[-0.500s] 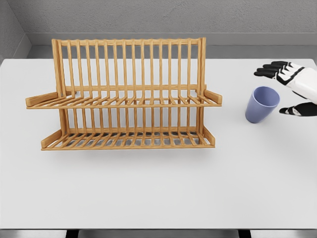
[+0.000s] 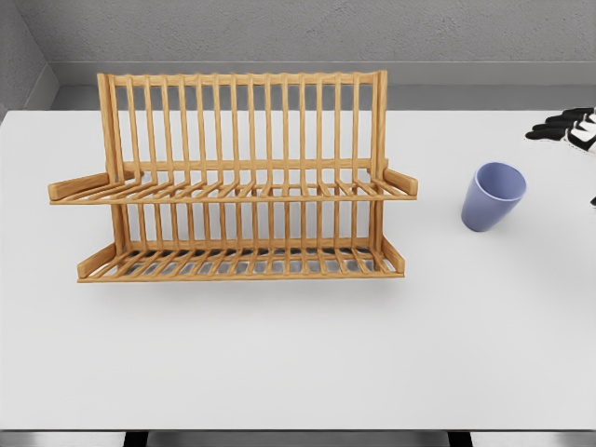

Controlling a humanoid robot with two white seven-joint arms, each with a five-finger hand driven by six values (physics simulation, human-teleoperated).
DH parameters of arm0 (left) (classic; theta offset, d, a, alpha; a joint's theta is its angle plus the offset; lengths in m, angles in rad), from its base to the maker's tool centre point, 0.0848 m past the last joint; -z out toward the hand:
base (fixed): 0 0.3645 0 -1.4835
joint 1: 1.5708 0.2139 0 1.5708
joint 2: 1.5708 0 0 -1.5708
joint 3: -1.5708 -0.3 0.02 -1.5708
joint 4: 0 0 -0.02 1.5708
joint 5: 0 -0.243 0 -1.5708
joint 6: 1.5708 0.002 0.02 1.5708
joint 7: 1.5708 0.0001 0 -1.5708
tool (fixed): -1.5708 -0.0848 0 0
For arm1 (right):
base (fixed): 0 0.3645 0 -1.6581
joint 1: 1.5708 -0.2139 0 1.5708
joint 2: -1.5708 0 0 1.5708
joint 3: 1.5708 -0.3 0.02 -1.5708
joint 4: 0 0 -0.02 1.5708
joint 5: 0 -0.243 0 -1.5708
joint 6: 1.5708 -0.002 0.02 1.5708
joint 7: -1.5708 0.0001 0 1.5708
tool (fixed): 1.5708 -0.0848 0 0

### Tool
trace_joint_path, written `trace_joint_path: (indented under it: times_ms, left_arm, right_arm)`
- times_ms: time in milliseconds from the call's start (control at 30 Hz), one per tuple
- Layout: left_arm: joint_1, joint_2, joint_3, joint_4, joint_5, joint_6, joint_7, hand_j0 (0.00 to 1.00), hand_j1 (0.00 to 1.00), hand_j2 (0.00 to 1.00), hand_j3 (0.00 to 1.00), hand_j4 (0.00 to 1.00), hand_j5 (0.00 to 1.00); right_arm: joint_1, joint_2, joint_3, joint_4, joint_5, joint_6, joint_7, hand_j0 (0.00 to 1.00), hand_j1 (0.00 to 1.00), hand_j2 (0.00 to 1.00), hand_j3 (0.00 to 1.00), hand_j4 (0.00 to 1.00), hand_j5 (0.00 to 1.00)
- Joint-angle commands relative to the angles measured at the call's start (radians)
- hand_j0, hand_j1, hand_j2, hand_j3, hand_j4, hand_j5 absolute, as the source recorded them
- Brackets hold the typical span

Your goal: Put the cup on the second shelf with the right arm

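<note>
A lilac-blue cup (image 2: 493, 196) stands upright on the white table (image 2: 298, 354), to the right of a wooden two-tier dish rack (image 2: 237, 121). Nothing rests on the rack's upper shelf (image 2: 233, 192) or its lower shelf (image 2: 242, 264). Only the black fingers of my right hand (image 2: 570, 128) show, at the right picture edge. They sit up and to the right of the cup, apart from it, stretched out and holding nothing. The rest of that hand is cut off by the edge.
A grey wall runs behind the table's far edge (image 2: 466, 110). The rack's right shelf ends (image 2: 402, 182) stick out towards the cup, with a gap of bare table between them.
My right hand has drawn back to the right, away from the cup, and is now mostly out of the picture. The cup and rack have not moved.
</note>
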Motion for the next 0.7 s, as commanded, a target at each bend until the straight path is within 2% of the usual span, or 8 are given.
trace_joint_path:
  times_ms: [0, 67, 100, 200, 300, 433, 533, 667]
  left_arm:
    - [0.0, 0.0, 0.0, 0.0, 0.0, 0.0, 0.0, 1.0, 1.0, 1.0, 1.0, 1.0, 1.0]
    - [0.0, 0.0, 0.0, 0.0, 0.0, 0.0, 0.0, 1.0, 1.0, 1.0, 1.0, 1.0, 1.0]
    - [0.0, 0.0, 0.0, 0.0, 0.0, 0.0, 0.0, 1.0, 1.0, 1.0, 1.0, 1.0, 1.0]
    - [0.0, 0.0, 0.0, 0.0, 0.0, 0.0, 0.0, 1.0, 1.0, 1.0, 1.0, 1.0, 1.0]
    - [0.0, 0.0, 0.0, 0.0, 0.0, 0.0, 0.0, 1.0, 1.0, 1.0, 1.0, 1.0, 1.0]
    - [0.0, 0.0, 0.0, 0.0, 0.0, 0.0, 0.0, 1.0, 1.0, 1.0, 1.0, 1.0, 1.0]
    - [0.0, 0.0, 0.0, 0.0, 0.0, 0.0, 0.0, 1.0, 1.0, 1.0, 1.0, 1.0, 1.0]
    - [-0.002, 0.0, 0.0, 0.0, 0.0, 0.0, 0.0, 1.0, 1.0, 1.0, 1.0, 1.0, 1.0]
  right_arm:
    - [-0.017, 0.006, 0.085, 0.031, 0.005, 0.049, 0.031, 1.0, 1.0, 1.0, 1.0, 1.0, 1.0]
    - [-0.196, 0.05, 0.285, 0.131, 0.005, 0.054, 0.031, 1.0, 1.0, 1.0, 1.0, 1.0, 1.0]
    - [-0.249, 0.066, 0.368, 0.186, 0.005, 0.054, 0.031, 1.0, 1.0, 1.0, 1.0, 1.0, 1.0]
    - [-0.255, 0.075, 0.421, 0.283, 0.006, 0.049, 0.031, 1.0, 1.0, 1.0, 1.0, 1.0, 1.0]
    - [-0.273, 0.077, 0.444, 0.289, 0.009, 0.05, 0.031, 1.0, 1.0, 1.0, 1.0, 1.0, 1.0]
    - [-0.347, 0.106, 0.473, 0.289, 0.097, 0.052, 0.031, 1.0, 1.0, 1.0, 1.0, 1.0, 1.0]
    - [-0.419, 0.139, 0.565, 0.336, 0.125, 0.05, 0.031, 1.0, 1.0, 1.0, 1.0, 1.0, 1.0]
    - [-0.421, 0.139, 0.596, 0.34, 0.125, 0.05, 0.031, 1.0, 1.0, 1.0, 1.0, 1.0, 1.0]
